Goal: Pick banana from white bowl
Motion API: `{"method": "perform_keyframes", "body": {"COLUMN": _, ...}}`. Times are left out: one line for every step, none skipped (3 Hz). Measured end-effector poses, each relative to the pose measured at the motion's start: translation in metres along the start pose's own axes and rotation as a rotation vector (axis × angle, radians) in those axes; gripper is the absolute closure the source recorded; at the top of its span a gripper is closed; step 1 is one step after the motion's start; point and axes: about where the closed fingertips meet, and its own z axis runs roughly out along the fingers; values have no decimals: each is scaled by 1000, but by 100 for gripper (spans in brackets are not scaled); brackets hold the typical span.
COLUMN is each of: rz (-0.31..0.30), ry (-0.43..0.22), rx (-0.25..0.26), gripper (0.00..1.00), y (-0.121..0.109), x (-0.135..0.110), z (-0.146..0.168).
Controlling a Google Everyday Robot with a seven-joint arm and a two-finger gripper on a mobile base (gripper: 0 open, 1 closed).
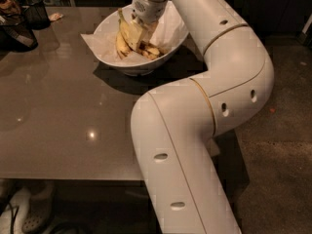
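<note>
Banana (150,50): lies in the white bowl (105,30), just below the gripper (140,29) and a little to its near right; whether they touch cannot be told.
Banana's look: short, curved, heavily blotched dark brown, darker than its neighbours.
Gripper: lowered inside the bowl, right over the fruit, pointing down from the wrist.
Gripper's grip: cannot be told; it is sunk among the bananas.
Yellow bananas (122,40): just left of the gripper, longer and cleaner, one stem standing up beside it.
Paper lining (170,26): crumpled white, rising behind and to the right of the gripper.
Arm (209,106): white, bending back from the gripper toward the camera.
Table (58,106): glossy grey-brown, under the bowl.
Black mesh cup (36,11): well to the left of the gripper, at the table's far corner.
</note>
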Motion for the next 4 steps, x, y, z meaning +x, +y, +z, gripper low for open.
{"method": "perform_keyframes", "body": {"rz": -15, "ry": -27, "rx": 49, "gripper": 100, "y": -1, "x": -1, "z": -27}}
{"method": "perform_keyframes", "body": {"rz": -44, "ry": -55, "rx": 86, "gripper": 100, "y": 5, "x": 3, "z": -58}}
{"method": "perform_keyframes", "body": {"rz": -44, "ry": -68, "rx": 91, "gripper": 100, "y": 5, "x": 0, "z": -59}}
{"method": "perform_keyframes", "body": {"rz": -57, "ry": -97, "rx": 89, "gripper": 100, "y": 8, "x": 0, "z": -69}}
